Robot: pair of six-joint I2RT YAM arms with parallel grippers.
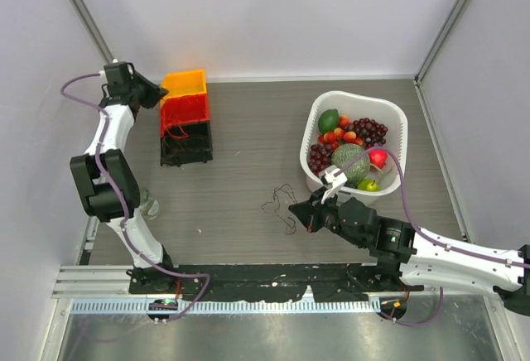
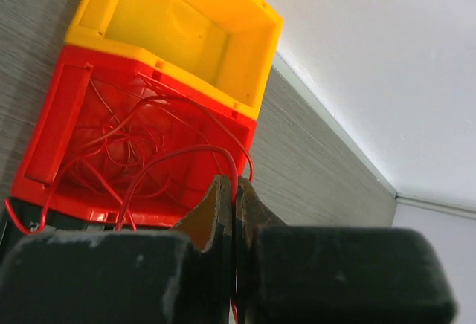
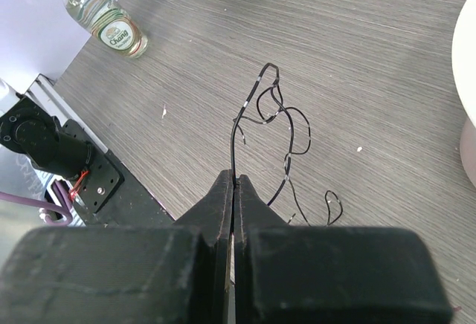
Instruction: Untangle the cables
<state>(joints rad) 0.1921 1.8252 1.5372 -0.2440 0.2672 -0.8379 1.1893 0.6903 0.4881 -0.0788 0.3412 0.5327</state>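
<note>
Thin red wires [image 2: 141, 146] lie tangled in a red bin [image 2: 59, 138]; a few strands hang over its near edge [image 1: 174, 133]. My left gripper [image 2: 236, 184] is shut on one red wire at the bin's near right corner; in the top view it [image 1: 156, 93] is beside the bins. A thin dark wire [image 3: 275, 116] hangs looped above the table, also visible from above [image 1: 280, 204]. My right gripper [image 3: 235, 179] is shut on one end of the dark wire, which hangs from the jaws; from above it [image 1: 298, 210] is just right of the wire.
A yellow bin [image 1: 184, 83] sits behind the red bin [image 1: 185, 113], a black bin [image 1: 187, 144] in front. A white basket [image 1: 396, 121] of fruit stands at the right. A glass bottle [image 3: 104, 23] stands near the left arm [image 1: 149, 204].
</note>
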